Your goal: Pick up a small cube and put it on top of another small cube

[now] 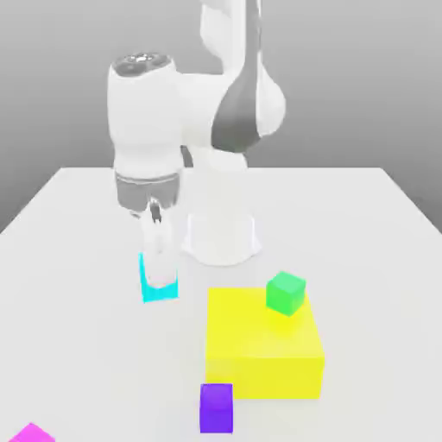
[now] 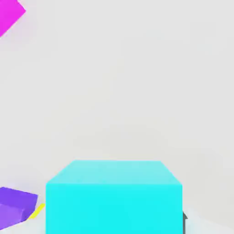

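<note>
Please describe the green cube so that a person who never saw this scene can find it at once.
Find the big flat yellow block on the white table. The green cube sits on its top, at the far corner. It is the only green thing.

Cyan cube (image 1: 158,283): plain bright cyan, top face paler in hand view (image 2: 114,201). Green cube (image 1: 286,293): plain green, top lighter, sides darker. Yellow block (image 1: 259,345): plain bright yellow, front face slightly deeper. Purple cube (image 1: 216,407): plain violet-purple; same colour in hand view (image 2: 16,210). Magenta cube (image 1: 30,433): plain magenta; same in hand view (image 2: 10,17). Surface (image 1: 363,216): plain off-white. Arm (image 1: 173,112): glossy white with dark grey joint panel. Fingers (image 1: 156,226): pale grey-white. Backdrop: flat grey.
</note>
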`<state>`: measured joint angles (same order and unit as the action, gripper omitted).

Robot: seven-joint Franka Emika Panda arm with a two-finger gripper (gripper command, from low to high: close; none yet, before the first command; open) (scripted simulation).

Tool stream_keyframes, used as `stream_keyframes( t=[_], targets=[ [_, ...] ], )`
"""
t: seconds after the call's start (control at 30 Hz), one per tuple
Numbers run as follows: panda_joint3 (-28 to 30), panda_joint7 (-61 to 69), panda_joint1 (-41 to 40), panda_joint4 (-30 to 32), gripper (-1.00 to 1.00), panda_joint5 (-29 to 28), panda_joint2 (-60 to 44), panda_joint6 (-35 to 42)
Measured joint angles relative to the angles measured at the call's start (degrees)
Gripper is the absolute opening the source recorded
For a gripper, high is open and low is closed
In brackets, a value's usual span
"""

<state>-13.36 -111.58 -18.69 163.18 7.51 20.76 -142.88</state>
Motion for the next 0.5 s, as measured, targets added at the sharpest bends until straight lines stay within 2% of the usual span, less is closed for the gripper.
stream_keyframes(
  t=[0.3,0.5],
  targets=[
    [-11.74,-18.83,13.21,2.05,-1.00,10.93,11.94,9.20],
    [-15.37,-20.83,13.18,4.88,-1.00,12.14,2.53,-3.00]
  ],
)
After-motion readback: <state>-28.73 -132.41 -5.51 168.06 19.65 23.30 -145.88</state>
